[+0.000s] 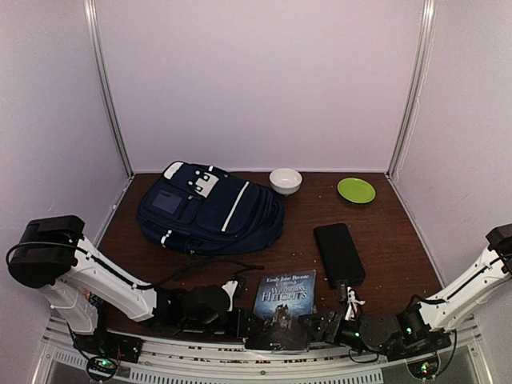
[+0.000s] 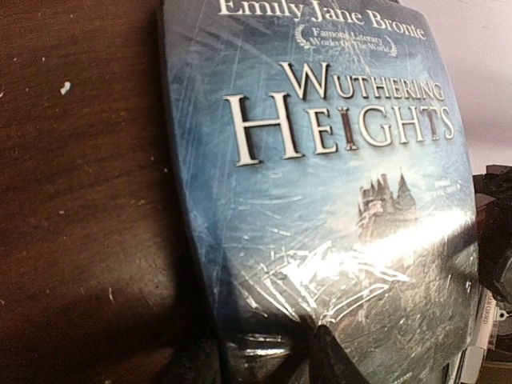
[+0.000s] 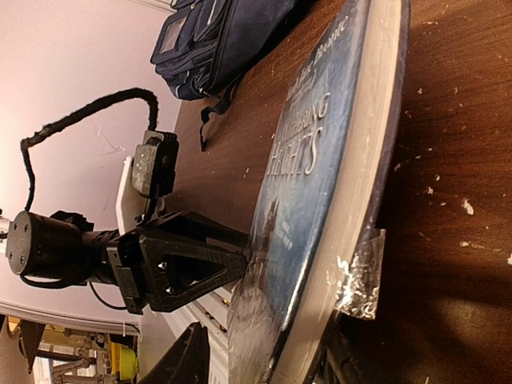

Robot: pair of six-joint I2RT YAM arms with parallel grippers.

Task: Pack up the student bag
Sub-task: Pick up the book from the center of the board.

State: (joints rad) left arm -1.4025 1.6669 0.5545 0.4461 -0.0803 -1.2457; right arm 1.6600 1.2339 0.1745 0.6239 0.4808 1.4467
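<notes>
The navy student bag lies flat at the back left, and its end shows in the right wrist view. A blue "Wuthering Heights" book lies at the near edge between my grippers. My left gripper is at the book's near left corner. In its wrist view one finger lies on the cover, the other by the spine, pinching that corner. My right gripper straddles the book's near right edge. One finger is under the book and the other stands off the cover, so it is open.
A black slab-shaped device lies right of the book. A white bowl and a green plate stand at the back. The bag's dark strap trails toward the left arm. White walls enclose the table.
</notes>
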